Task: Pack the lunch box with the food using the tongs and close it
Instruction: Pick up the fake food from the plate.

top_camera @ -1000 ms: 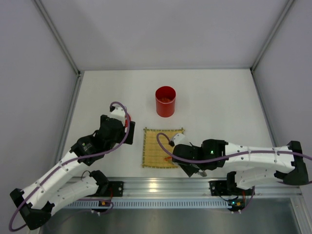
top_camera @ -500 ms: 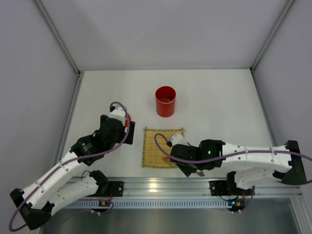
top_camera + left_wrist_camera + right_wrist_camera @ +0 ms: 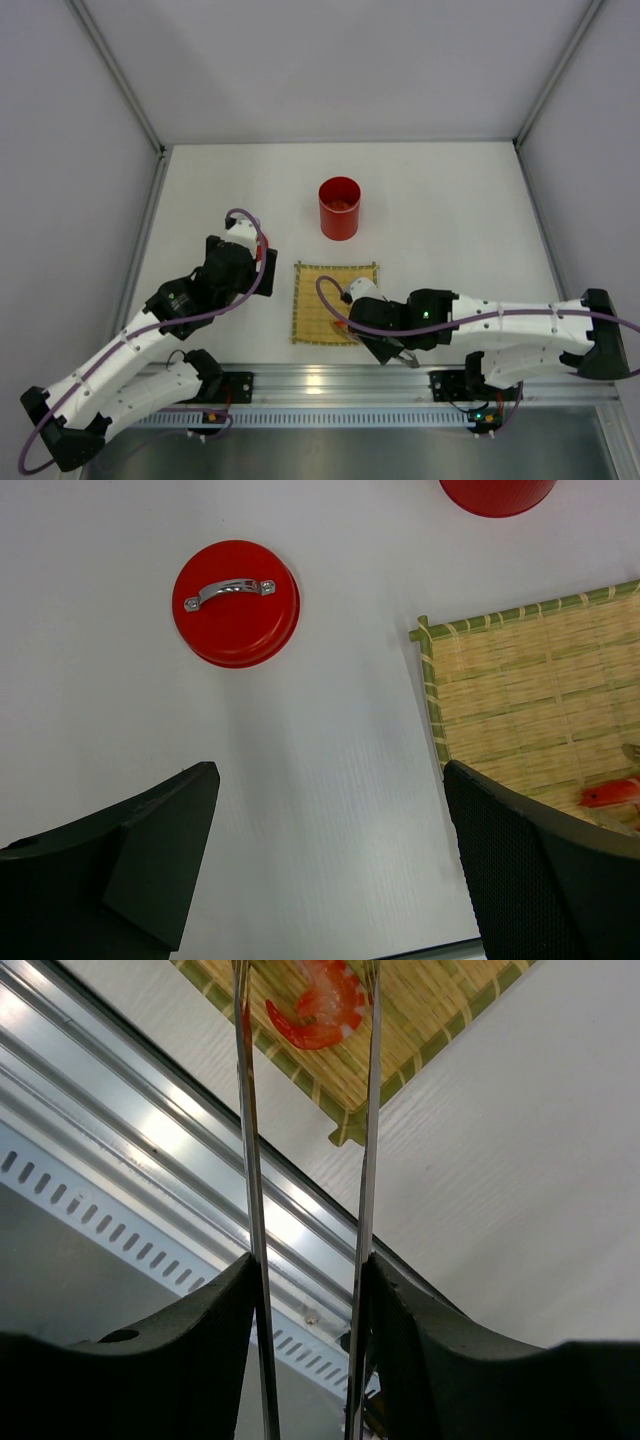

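Note:
The red lunch box (image 3: 340, 207) stands open beyond the bamboo mat (image 3: 318, 298), with some orange food showing inside. Its red lid (image 3: 236, 603), with a silver handle, lies flat on the table left of the mat. My right gripper (image 3: 305, 1270) is shut on the tongs (image 3: 248, 1120), whose two thin silver arms reach out over the mat's near corner. A red shrimp-like piece of food (image 3: 318, 1008) lies between the tongs' tips on the mat. My left gripper (image 3: 328, 790) hangs open over bare table, short of the lid, holding nothing.
A metal rail (image 3: 320, 380) runs along the table's near edge, right under my right wrist. Grey walls (image 3: 80, 200) close in the table on the left, right and back. The mat's near edge sits close to the rail.
My right arm has slid a little left and toward the near edge, bringing the tongs' tips around the red piece; the tongs have narrowed slightly. The left arm has not moved.

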Action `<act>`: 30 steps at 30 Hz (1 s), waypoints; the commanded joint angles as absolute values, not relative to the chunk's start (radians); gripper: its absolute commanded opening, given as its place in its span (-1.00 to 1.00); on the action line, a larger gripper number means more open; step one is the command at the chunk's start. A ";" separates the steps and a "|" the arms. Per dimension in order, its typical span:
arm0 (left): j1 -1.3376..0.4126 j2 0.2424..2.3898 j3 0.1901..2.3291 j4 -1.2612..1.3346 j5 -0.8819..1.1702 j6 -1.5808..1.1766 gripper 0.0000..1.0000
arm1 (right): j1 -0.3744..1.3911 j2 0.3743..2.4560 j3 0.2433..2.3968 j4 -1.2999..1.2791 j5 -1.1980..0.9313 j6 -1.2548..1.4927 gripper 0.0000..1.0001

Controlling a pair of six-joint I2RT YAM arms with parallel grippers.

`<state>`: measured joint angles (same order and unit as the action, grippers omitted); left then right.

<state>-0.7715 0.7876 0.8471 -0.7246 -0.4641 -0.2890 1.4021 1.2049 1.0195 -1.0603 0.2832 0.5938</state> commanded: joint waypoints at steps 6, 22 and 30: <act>-0.773 0.775 0.839 -0.690 -0.469 -0.284 0.98 | 1.382 1.164 1.003 -0.980 0.253 0.591 -0.21; -0.773 0.775 0.841 -0.690 -0.469 -0.287 0.98 | 1.364 1.166 1.084 -1.022 0.330 0.592 -0.53; -0.773 0.773 0.841 -0.690 -0.469 -0.287 0.98 | 1.339 1.149 1.166 -1.048 0.382 0.588 -0.56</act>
<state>-0.7715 0.7876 0.8471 -0.7246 -0.4641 -0.2890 1.3586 1.1782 1.0908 -1.0435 0.3283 0.5941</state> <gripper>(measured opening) 0.990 0.261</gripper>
